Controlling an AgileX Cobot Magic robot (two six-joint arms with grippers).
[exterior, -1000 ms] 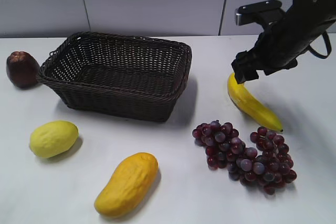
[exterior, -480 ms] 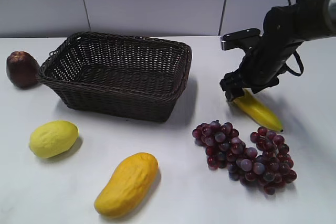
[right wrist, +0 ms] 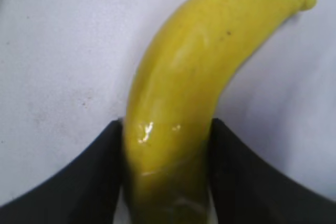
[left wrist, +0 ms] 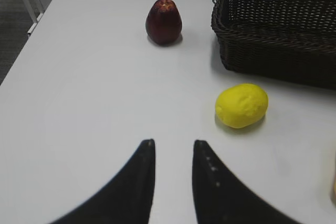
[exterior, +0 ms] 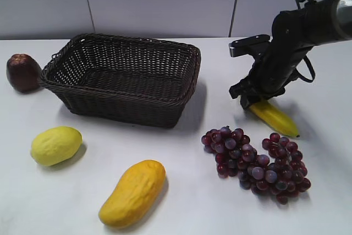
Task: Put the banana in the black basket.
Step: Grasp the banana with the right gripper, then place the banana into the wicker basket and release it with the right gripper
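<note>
Grasp made, carry and drop left. Right tool [exterior: 248, 98] clenched on the banana [exterior: 273, 118], fingers [right wrist: 94, 177] against both flanks. Banana low on the surface [exterior: 165, 202], right of the black basket [exterior: 125, 77], well apart. Long axis slanted, free tip pointed away from basket, toward viewer. Left tool [left wrist: 173, 153] released, empty.

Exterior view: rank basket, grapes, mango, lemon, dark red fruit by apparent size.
1. black basket
2. grapes
3. mango
4. lemon
5. dark red fruit

The dark red fruit sits farther back and is fully inside the frame, so last place is clear.
</note>
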